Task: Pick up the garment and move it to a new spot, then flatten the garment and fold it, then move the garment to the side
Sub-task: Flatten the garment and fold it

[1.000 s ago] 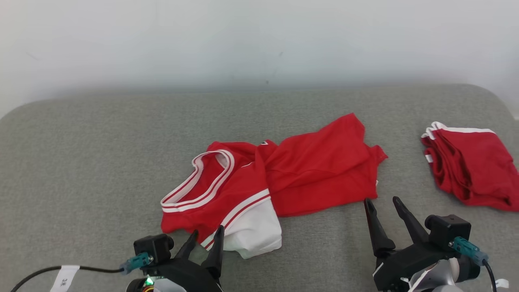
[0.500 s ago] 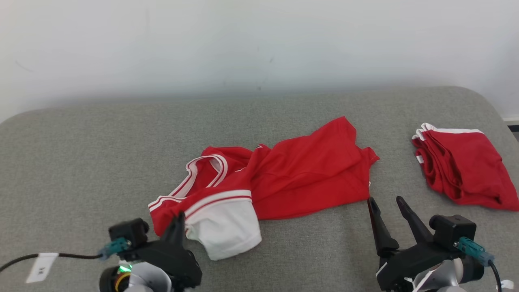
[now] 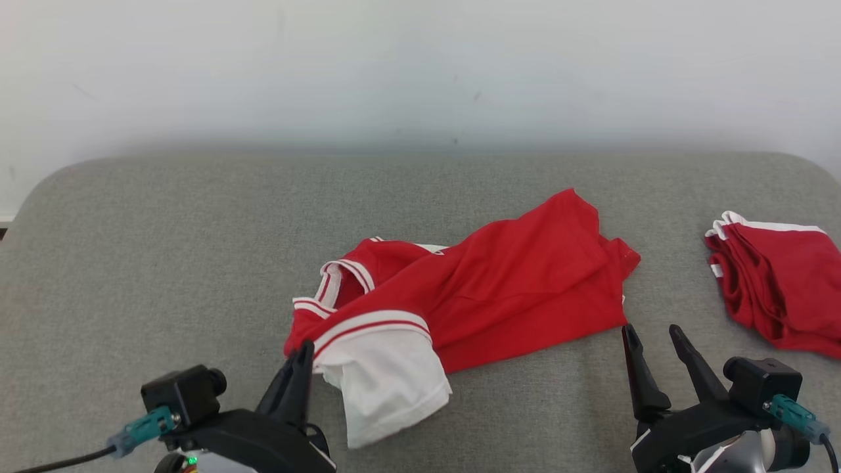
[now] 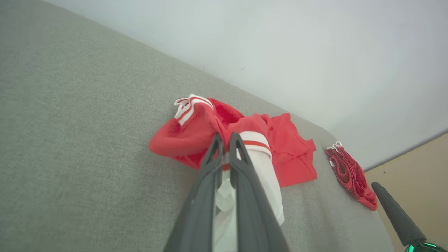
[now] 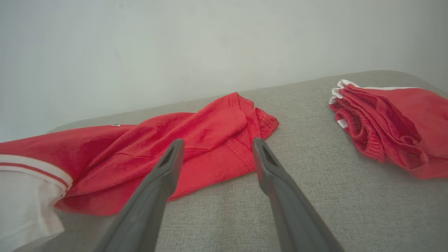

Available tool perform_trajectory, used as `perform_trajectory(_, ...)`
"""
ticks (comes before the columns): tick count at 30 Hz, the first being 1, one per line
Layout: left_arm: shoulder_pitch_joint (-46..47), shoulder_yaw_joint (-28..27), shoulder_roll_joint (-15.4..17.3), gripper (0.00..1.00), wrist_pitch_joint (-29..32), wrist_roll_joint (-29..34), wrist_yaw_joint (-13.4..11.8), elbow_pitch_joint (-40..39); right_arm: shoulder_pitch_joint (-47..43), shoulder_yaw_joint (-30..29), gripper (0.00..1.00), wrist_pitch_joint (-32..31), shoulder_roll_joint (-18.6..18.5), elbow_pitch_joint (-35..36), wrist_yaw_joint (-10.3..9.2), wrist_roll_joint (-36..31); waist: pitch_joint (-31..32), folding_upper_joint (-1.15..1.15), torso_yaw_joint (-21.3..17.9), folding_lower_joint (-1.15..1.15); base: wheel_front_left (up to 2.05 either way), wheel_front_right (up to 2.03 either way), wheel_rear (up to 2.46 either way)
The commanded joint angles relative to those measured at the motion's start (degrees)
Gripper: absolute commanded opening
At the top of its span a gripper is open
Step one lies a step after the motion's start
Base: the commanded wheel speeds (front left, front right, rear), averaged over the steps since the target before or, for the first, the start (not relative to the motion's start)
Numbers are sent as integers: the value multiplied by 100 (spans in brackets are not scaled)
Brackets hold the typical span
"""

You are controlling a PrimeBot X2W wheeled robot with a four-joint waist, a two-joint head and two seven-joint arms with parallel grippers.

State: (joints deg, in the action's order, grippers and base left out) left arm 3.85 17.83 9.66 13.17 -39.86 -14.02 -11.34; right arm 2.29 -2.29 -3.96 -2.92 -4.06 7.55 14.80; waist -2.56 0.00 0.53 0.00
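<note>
A red garment with white stripes and a white sleeve lies crumpled on the grey cushion, its near left part lifted. My left gripper is shut on the garment's striped edge by the white sleeve; in the left wrist view the left gripper has its fingers pressed together on red and white cloth. My right gripper stands open just in front of the garment's right hem, touching nothing.
A second red garment, folded, with white trim, lies at the cushion's right end and also shows as the folded garment in the right wrist view. A pale wall rises behind the cushion. Bare cushion spreads at the left.
My left gripper closed on the garment's near left edge and pulled it up and to the left, bunching the collar and sleeve. The head camera has shifted. The right gripper holds its place.
</note>
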Motion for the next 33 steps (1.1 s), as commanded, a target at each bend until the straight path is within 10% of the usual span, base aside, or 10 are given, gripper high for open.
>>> perform_trajectory(1,-143,3,60,0,174,-90,-110,-253,-29,-16,100,12,2,28,-12,30,-34,0,46,0,0,0,0)
perform_trajectory(6,148,-158,146,0,461,-258,-154,146,49,8,100,-15,3,33,-12,23,-116,0,122,0,0,0,0)
perform_trajectory(14,1500,-225,46,0,-330,0,407,3000,289,306,100,-58,2,-23,-12,36,-224,0,-67,0,0,0,0)
perform_trajectory(16,1668,-239,9,100,-544,4,477,3485,317,339,100,-61,2,-25,-12,34,-238,0,-112,0,0,0,0)
perform_trajectory(24,1551,-612,-13,100,-1342,-273,825,4103,156,184,100,-53,2,-26,-12,25,-198,0,-145,0,0,0,0)
perform_trajectory(33,398,-608,149,100,-1833,-427,1417,3052,-19,-103,100,-80,4,30,-12,-54,-31,0,146,0,0,0,0)
